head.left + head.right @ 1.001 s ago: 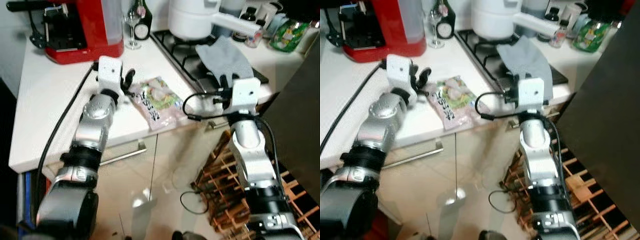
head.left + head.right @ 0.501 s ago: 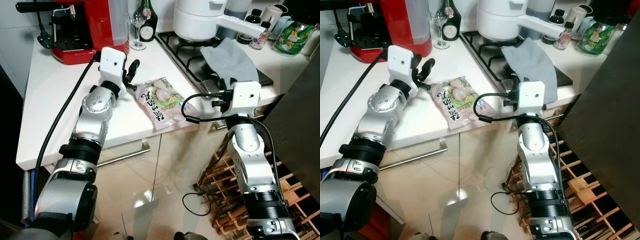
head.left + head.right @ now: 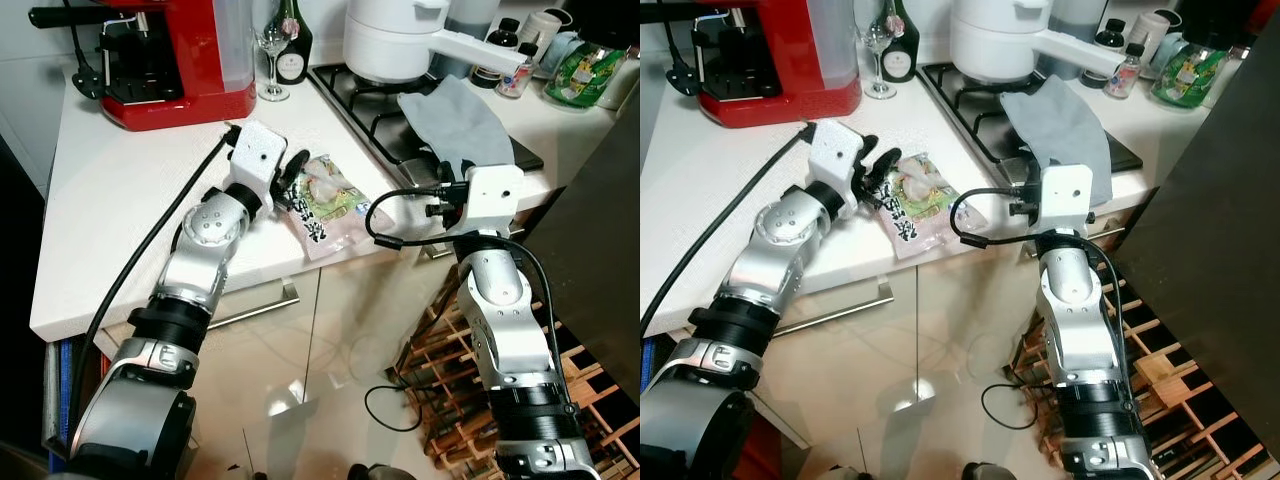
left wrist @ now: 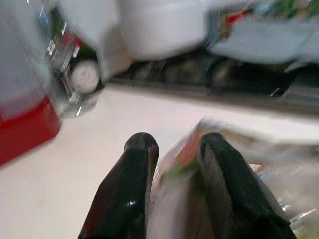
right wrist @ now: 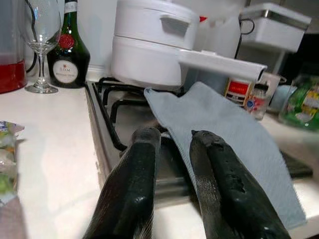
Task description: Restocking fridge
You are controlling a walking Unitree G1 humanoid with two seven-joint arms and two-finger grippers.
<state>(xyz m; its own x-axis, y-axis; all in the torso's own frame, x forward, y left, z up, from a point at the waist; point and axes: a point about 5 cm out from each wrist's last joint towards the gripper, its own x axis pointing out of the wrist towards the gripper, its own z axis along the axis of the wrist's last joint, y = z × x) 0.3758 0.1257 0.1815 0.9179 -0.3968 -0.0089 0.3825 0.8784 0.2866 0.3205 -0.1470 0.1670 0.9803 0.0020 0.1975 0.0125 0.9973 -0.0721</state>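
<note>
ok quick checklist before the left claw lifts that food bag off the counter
1. Left claw at the bag: ok, its fingers straddle the near edge of the food bag.
2. Grip closed on the bag: not ok, the left wrist view shows a gap with bag film between the fingers.
3. Bag resting on the counter: ok, though one corner overhangs the front edge.
4. Wine glass and bottle clear of the lift path: ok, they stand farther back.
5. Right claw out of the way: ok, it points at the grey cloth, holding nothing.
</note>
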